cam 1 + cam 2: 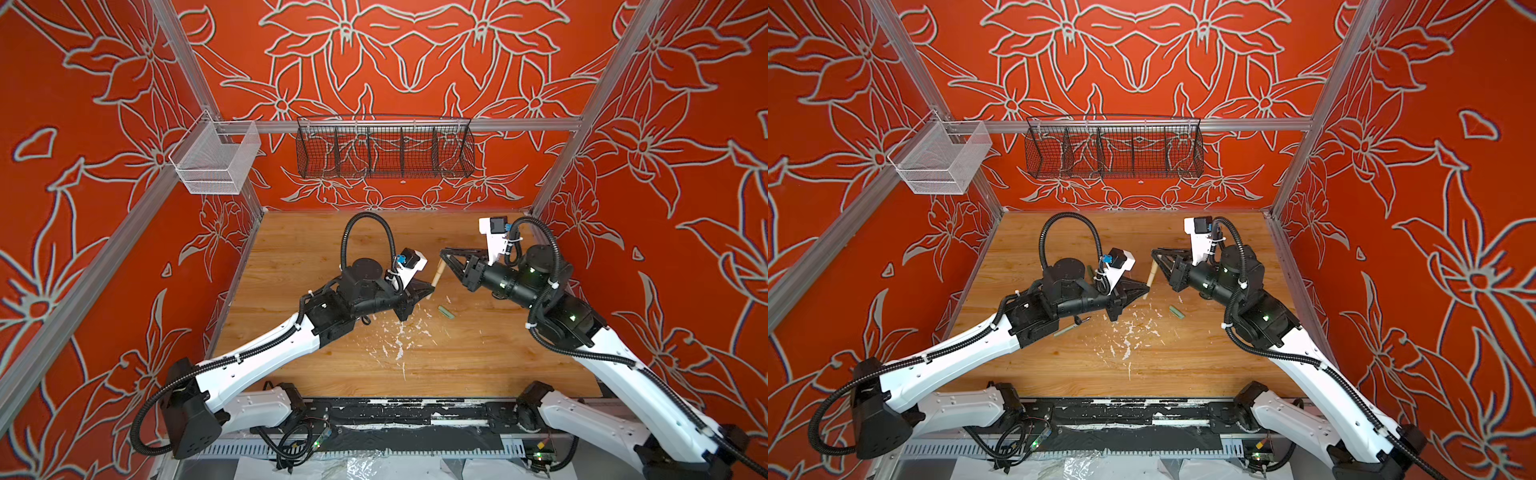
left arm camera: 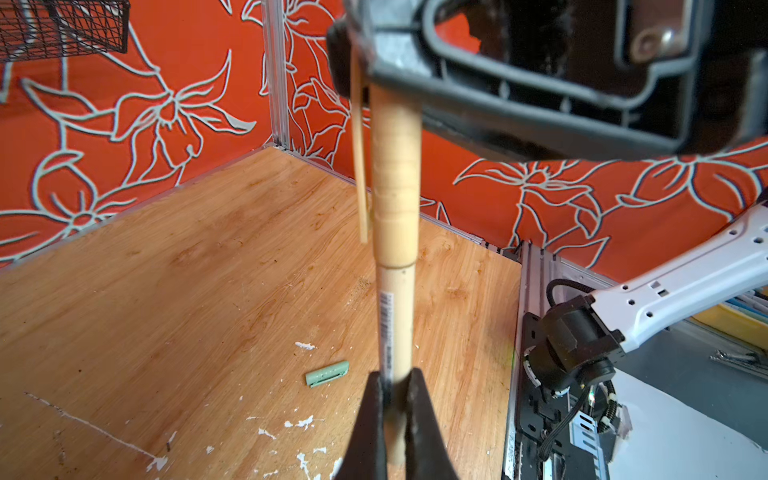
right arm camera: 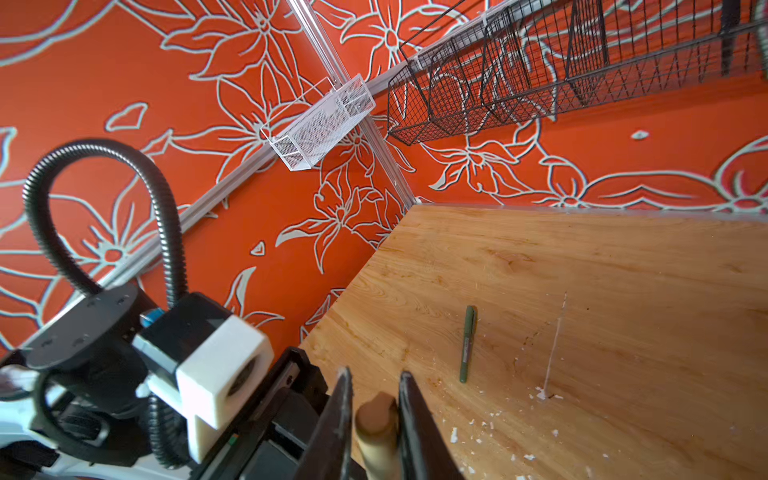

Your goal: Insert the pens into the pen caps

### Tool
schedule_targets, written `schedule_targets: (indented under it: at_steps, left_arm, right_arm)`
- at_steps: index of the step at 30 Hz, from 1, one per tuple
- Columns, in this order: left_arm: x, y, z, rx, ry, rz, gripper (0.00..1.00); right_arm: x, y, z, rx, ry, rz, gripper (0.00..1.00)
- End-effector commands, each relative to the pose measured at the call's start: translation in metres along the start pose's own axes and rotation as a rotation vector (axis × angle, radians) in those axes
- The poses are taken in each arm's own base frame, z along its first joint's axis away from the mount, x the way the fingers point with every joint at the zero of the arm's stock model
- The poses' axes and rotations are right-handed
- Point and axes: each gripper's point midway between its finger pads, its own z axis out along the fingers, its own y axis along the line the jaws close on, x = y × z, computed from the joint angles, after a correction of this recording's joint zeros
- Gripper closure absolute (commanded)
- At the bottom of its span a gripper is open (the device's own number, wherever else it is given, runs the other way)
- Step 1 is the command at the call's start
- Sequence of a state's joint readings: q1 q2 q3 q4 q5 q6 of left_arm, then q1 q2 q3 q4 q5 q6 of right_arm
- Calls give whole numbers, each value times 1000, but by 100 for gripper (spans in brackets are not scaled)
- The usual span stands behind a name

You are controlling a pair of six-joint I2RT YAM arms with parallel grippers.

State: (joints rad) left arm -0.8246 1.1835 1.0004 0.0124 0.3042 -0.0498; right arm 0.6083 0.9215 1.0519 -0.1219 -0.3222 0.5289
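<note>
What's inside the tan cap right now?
The tan pen enters the tan cap at its open end. Its tip is covered by the cap's wall, so its depth cannot be seen.

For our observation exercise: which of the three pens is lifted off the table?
The tan pen, gripped by the left end effector; the dark green pen and the pale green pen lie on the table.

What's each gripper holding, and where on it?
Left gripper: tan pen, by the barrel. Right gripper: tan cap, near its closed end.
</note>
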Motion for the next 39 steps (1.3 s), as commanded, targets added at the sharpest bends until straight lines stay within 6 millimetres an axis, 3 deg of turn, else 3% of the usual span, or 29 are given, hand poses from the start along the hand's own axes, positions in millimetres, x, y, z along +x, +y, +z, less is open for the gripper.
schedule_targets:
  at_steps: [1, 5, 14, 23, 33, 35, 39]
  left_arm:
    - [-10, -6, -1, 26, -22, 9, 100]
    - [-22, -11, -5, 40, -37, 12, 100]
    - [-53, -10, -6, 15, -58, 65, 100]
    - [-91, 0, -14, -22, -129, 85, 100]
    - [-111, 16, -22, -64, -185, 79, 100]
    - [-112, 14, -22, -48, -190, 78, 100]
    - [-96, 18, -18, -60, -148, 55, 100]
  right_arm:
    - [-11, 11, 0, -50, -27, -5, 89]
    - [-6, 11, 0, -53, -11, -8, 100]
    - [17, 9, 1, -80, 64, -2, 100]
    - [69, -9, -1, -66, 209, 40, 100]
    - [127, -21, -4, -95, 330, 127, 100]
    - [124, -25, -6, -67, 299, 126, 100]
    - [80, -39, -19, 79, 119, 51, 100]
